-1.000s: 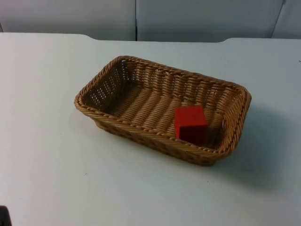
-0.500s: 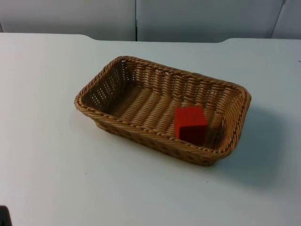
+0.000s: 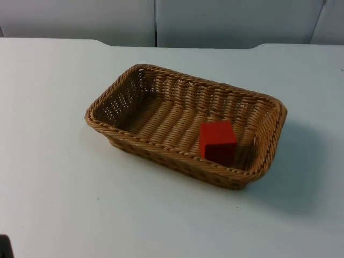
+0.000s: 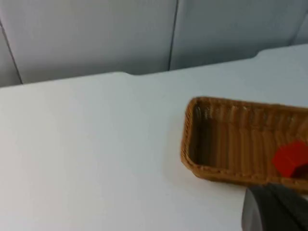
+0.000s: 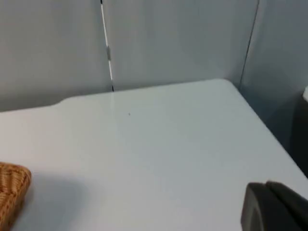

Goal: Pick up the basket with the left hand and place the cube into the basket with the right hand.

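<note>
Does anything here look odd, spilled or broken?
Nothing stands out. The wicker basket sits flat on the white table, turned at an angle, its weave intact. The red cube rests inside it near one end wall, and nothing is spilled.

- no readable text, labels, brands, numbers or signs in any view
- basket (image 3: 161,110): plain woven wicker, no tag or print
- cube (image 3: 217,141): plain red faces, unmarked
- table (image 3: 54,177): bare white top, nothing printed
- partition wall (image 5: 183,38): plain grey panels, no signage
</note>
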Available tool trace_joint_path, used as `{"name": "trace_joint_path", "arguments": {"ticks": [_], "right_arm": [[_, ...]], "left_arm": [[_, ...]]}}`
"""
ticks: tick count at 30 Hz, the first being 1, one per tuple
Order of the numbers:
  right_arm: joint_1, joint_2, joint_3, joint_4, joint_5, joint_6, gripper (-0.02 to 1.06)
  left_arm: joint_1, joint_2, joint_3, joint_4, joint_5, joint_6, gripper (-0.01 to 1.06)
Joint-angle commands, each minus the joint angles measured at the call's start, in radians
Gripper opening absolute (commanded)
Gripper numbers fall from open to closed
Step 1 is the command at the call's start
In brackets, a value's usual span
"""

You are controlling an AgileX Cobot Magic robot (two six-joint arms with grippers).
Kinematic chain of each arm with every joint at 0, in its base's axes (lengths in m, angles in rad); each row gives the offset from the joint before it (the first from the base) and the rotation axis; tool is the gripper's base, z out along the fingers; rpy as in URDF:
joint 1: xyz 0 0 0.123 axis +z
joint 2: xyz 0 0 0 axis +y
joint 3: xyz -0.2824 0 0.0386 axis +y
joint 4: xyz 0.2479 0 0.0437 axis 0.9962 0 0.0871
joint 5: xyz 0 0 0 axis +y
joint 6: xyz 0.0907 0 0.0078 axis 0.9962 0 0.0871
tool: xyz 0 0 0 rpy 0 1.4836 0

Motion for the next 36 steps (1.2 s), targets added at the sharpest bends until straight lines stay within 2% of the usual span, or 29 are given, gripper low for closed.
{"name": "trace_joint_path", "arguments": {"ticks": [1,4,6,8,10,11,15,17,23,26,36], "right_arm": [[-0.001,-0.071,0.081,0.001,-0.011,0.033,0.0],[-0.001,-0.141,0.134,0.026,-0.011,0.043,0.0],[-0.001,-0.156,0.145,0.057,-0.011,0.035,0.0],[-0.001,-0.174,0.182,0.201,-0.025,-0.057,0.0],[-0.001,-0.174,0.22,0.359,-0.095,-0.153,0.0],[-0.001,-0.174,0.22,0.359,-0.095,-0.153,0.0],[-0.001,-0.174,0.279,0.557,-0.19,-0.353,0.0],[-0.001,-0.174,0.293,0.578,-0.192,-0.393,0.0],[-0.001,-0.174,0.336,0.575,-0.163,-0.395,0.0],[-0.001,-0.174,0.358,0.569,-0.128,-0.4,0.0],[-0.001,-0.174,0.388,0.567,-0.149,-0.417,0.0]], "left_arm": [[-0.058,-0.053,0.067,0.0,-0.017,-0.003,0.0],[-0.148,-0.101,0.114,0.076,0.045,-0.034,0.0],[-0.17,-0.111,0.119,0.121,0.065,-0.065,0.0],[-0.203,-0.142,0.137,0.211,0.09,-0.127,0.0],[-0.232,-0.185,0.161,0.225,0.088,-0.137,0.0],[-0.232,-0.185,0.161,0.225,0.088,-0.137,0.0],[-0.297,-0.282,0.204,0.279,0.085,-0.146,0.0],[-0.302,-0.306,0.214,0.286,0.075,-0.162,0.0],[-0.305,-0.482,0.247,0.36,0.033,-0.271,0.0],[-0.305,-0.482,0.254,0.431,0.06,-0.335,0.0],[-0.319,-0.482,0.307,0.434,0.041,-0.339,0.0]]}}
